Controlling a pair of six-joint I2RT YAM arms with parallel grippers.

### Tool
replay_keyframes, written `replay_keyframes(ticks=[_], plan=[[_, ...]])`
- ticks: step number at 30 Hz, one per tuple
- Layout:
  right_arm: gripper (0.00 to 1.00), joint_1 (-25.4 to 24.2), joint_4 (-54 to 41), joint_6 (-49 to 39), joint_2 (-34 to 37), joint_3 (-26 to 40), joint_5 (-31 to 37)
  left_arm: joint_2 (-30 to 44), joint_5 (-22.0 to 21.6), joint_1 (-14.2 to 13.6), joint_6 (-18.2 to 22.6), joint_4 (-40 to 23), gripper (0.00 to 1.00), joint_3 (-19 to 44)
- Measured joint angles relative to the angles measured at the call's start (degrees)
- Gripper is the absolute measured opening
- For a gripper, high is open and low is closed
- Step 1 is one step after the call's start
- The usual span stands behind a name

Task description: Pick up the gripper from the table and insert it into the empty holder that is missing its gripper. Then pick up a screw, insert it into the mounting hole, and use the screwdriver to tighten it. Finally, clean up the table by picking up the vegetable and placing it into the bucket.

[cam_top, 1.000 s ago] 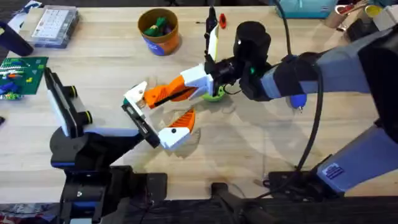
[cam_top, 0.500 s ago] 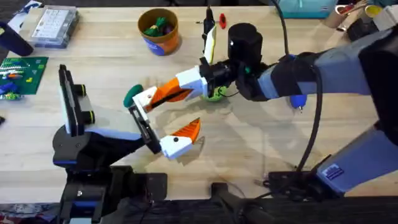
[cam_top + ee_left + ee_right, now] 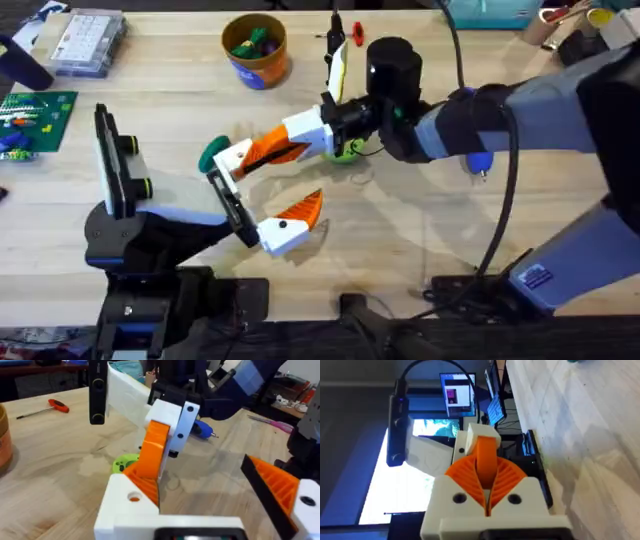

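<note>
My right gripper (image 3: 270,152) is shut on the upper orange-and-white finger of my left gripper (image 3: 300,178), mid-table. In the right wrist view its ribbed pads (image 3: 505,477) pinch that orange strip. The left gripper (image 3: 205,447) stands wide open, its other finger (image 3: 280,490) free. A dark green rounded part (image 3: 211,154) shows beside the held finger's base; I cannot tell if it is the small gripper. A light green round dish lies under the right wrist. Behind stand the red-handled screwdriver (image 3: 356,32) (image 3: 59,406) and the bucket (image 3: 255,50).
A clear parts box (image 3: 88,42) and a green circuit board (image 3: 35,115) sit at the far left. A blue pen-like tool (image 3: 478,162) (image 3: 202,427) lies beside the right arm. Clutter lines the back right corner. Bare wood lies in front of the grippers.
Over the first half second the left gripper moved a little and the right arm shifted slightly left. Since then nothing has moved.
</note>
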Motion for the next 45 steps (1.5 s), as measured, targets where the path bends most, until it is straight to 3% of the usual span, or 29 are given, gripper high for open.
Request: replay_keyframes(ticks=[9,10,13,15,21,25,27,36,45], plan=[[0.024,0.0,0.0,0.0,0.0,0.0,0.0,0.0,0.0,0.0,0.0,0.0,0.988,0.0],[0.085,0.0,-0.1,0.0,0.0,0.0,0.2,0.0,0.1,0.0,0.0,0.0,0.988,0.0],[0.524,0.3,-1.2,-0.6,0.1,-0.1,3.2,-0.3,2.7,-0.5,0.6,-0.2,0.988,0.0],[0.586,0.3,-1.3,-0.9,0.2,-0.1,4.1,-0.4,2.8,-0.4,0.9,-0.2,0.988,0.0],[0.649,0.3,-1.0,-1.2,0.2,-0.1,4.5,-0.4,3.1,-0.4,1.4,-0.2,0.988,0.0],[0.83,-0.5,0.9,-1.3,0.2,-0.1,4.4,-0.4,6.3,-1.0,1.6,-0.2,0.988,0.0],[0.971,-1.4,0.9,-1.3,0.2,-0.1,4.0,-0.4,7.9,-1.4,1.6,-0.2,0.988,0.0],[0.996,-8.7,1.1,-1.2,0.2,-0.1,0.6,-0.4,10.1,-1.4,1.6,-0.1,0.988,0.0],[0.996,-8.6,1.1,-1.2,0.2,-0.1,-6.4,-0.4,10.3,-1.4,1.8,-1.9,0.988,0.0]])
